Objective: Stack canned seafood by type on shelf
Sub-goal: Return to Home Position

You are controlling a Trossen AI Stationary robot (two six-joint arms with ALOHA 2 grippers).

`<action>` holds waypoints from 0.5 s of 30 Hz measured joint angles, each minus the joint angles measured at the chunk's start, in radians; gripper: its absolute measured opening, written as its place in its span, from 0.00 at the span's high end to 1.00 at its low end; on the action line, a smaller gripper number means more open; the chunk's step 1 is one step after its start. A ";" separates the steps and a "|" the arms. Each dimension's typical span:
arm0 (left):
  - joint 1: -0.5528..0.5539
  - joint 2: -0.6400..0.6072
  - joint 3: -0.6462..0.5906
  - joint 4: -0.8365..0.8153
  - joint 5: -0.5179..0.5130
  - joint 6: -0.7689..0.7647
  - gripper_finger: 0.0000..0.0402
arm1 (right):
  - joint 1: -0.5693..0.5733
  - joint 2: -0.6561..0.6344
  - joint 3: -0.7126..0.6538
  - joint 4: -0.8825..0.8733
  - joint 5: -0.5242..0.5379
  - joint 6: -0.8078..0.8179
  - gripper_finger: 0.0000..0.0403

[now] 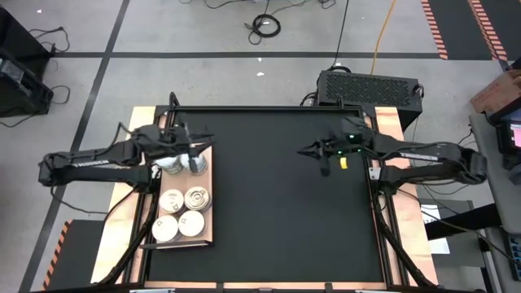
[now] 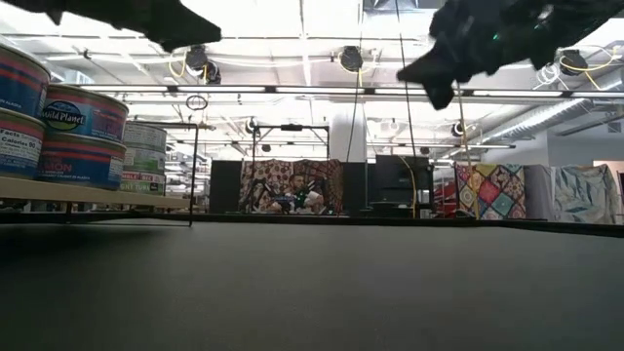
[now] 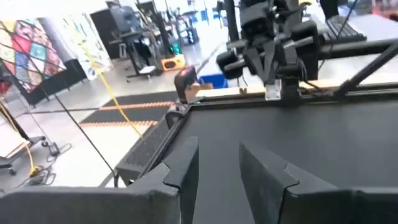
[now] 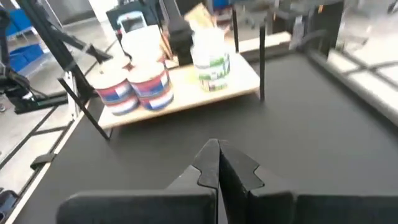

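Cans [image 1: 186,213] stand stacked on the shelf [image 1: 210,232] at the left of the mat [image 1: 269,203], grouped by label to separate types. Left gripper [image 3: 219,144], above the shelf's far end, is parted and empty; right gripper [image 4: 217,146], over bare mat, is closed on nothing: stacking looks unfinished.

The black mat [image 1: 269,195] lies open; stacked cans [image 1: 197,198] crowd the shelf [image 1: 211,232] beside it.

Six stacks of canned seafood [image 1: 191,222] on one shelf [image 1: 210,237], one black mat [image 1: 285,207] beneath.
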 joint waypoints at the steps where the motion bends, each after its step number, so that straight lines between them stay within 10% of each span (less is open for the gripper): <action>1: 0.008 -0.032 -0.019 0.002 0.001 -0.008 0.71 | 0.000 -0.027 0.000 -0.009 0.003 -0.010 1.00; 15: 0.016 -0.395 -0.196 0.012 0.005 -0.122 0.71 | 0.000 -0.434 -0.161 -0.097 0.275 0.064 1.00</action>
